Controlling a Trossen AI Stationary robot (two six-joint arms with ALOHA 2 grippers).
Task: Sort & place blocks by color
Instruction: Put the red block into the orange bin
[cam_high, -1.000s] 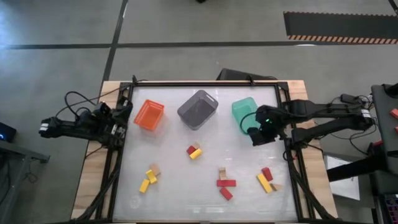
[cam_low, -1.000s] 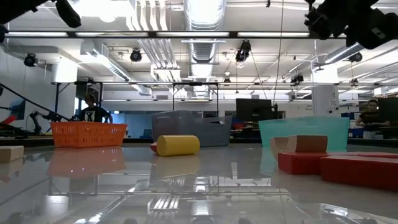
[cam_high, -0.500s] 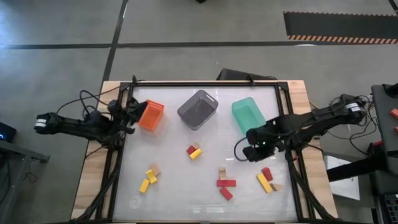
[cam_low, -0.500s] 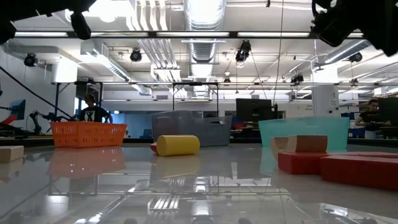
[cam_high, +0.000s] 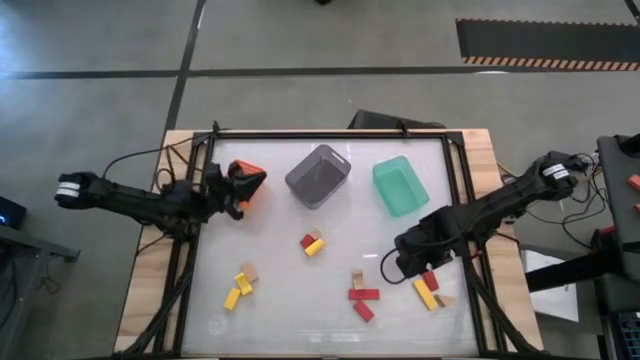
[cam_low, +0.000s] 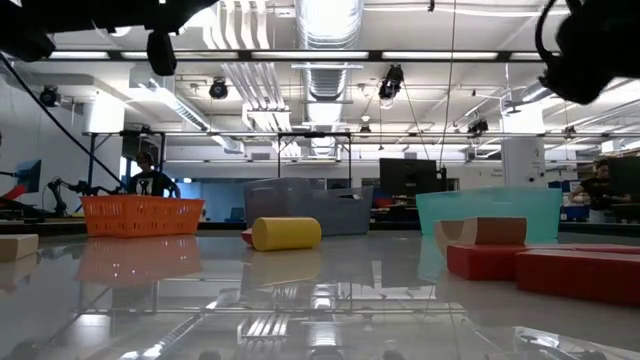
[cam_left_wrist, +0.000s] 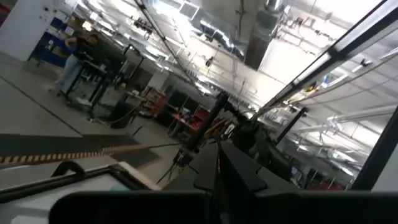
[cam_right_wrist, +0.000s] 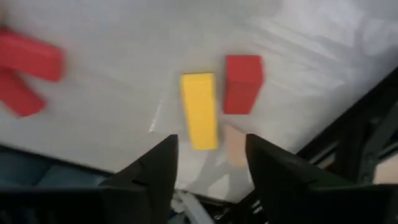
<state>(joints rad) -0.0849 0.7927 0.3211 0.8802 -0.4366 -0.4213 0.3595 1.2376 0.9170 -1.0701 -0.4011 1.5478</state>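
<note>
Wooden blocks lie flat on the white table in small groups. A red and yellow pair (cam_high: 313, 243) is mid-table, yellow and tan ones (cam_high: 240, 285) near left, red ones with a tan one (cam_high: 362, 297) near centre. A yellow bar (cam_right_wrist: 199, 111), a red block (cam_right_wrist: 242, 84) and a tan block (cam_right_wrist: 233, 143) lie near right. My right gripper (cam_high: 405, 262) (cam_right_wrist: 212, 165) hangs open above and just left of this last group. My left gripper (cam_high: 240, 190) hovers over the orange bin (cam_high: 250, 178), its fingers (cam_left_wrist: 217, 180) shut and holding nothing.
The grey bin (cam_high: 318, 175) and the green bin (cam_high: 400, 186) stand along the far side, the orange bin (cam_low: 142, 214) at far left. A black frame (cam_high: 455, 190) rims the table. Bare table lies between the block groups. A person stands far behind in the room.
My right gripper has moved from beside the green bin toward the near edge, ending over the near-right blocks. My left gripper has reached from the table's left edge toward the right, ending over the orange bin. No block has moved.
</note>
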